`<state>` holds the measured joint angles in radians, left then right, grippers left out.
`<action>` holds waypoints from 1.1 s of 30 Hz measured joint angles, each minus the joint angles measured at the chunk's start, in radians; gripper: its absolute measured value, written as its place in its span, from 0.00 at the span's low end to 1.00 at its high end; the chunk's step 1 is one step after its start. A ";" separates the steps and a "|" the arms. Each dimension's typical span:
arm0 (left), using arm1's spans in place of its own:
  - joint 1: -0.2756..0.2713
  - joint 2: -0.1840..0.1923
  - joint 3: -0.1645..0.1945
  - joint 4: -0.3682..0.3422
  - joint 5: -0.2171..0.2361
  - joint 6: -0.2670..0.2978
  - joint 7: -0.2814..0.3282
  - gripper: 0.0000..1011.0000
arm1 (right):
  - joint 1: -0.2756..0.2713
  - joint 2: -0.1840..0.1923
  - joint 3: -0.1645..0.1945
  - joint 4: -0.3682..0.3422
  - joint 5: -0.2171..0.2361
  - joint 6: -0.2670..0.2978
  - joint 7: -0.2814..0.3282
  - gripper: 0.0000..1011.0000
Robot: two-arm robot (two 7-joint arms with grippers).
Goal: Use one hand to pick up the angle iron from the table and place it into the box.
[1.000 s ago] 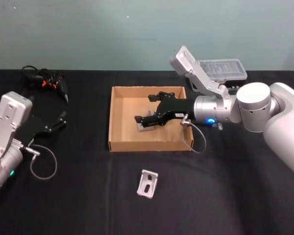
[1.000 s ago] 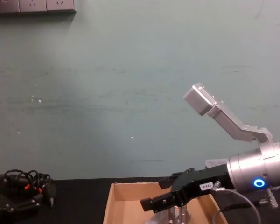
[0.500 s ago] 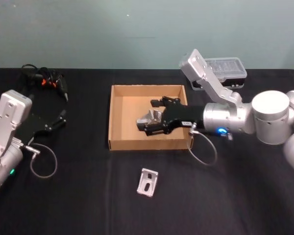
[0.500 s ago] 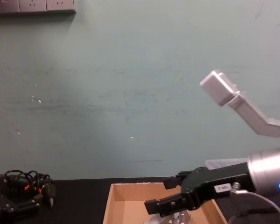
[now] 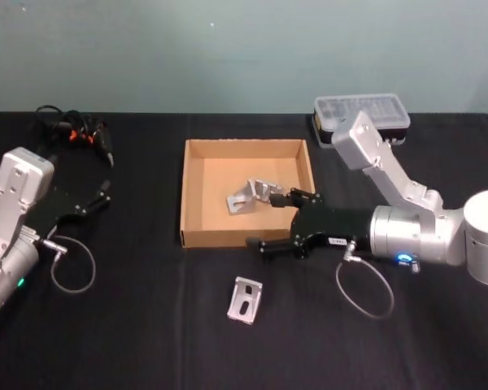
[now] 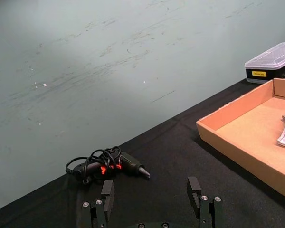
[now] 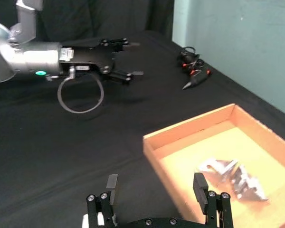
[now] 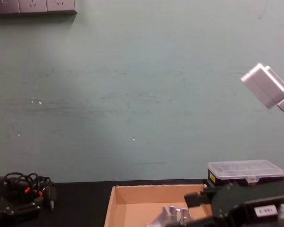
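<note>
Looked set for the next pick: held the right hand (image 5: 272, 221) wide open and empty over the near wall of the box (image 5: 211, 239), bright brackets (image 5: 250, 196) lying inside just beyond its fingertips. Needed to lower onto the angle iron (image 5: 245, 302), a bent, slotted silver piece on the table (image 5: 130, 341) near that hand, outside the box. Had the left hand (image 5: 88, 207) idle, open, well apart
</note>
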<state>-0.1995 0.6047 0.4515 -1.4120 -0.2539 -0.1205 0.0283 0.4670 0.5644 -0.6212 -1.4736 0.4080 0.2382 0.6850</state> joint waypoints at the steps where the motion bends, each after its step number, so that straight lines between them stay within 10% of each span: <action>1: 0.000 0.000 0.000 0.000 0.000 0.000 0.000 1.00 | -0.008 0.006 0.001 -0.011 0.003 0.003 -0.003 0.99; 16: 0.000 0.000 0.000 0.000 0.000 0.000 0.000 1.00 | -0.122 0.074 -0.007 -0.182 0.010 0.117 -0.103 0.99; 33: 0.000 0.000 0.000 0.000 0.000 0.000 0.000 1.00 | -0.080 -0.001 -0.065 -0.173 -0.100 0.308 -0.173 0.99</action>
<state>-0.1996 0.6047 0.4514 -1.4120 -0.2539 -0.1205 0.0283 0.3866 0.5631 -0.6866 -1.6467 0.3075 0.5462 0.5117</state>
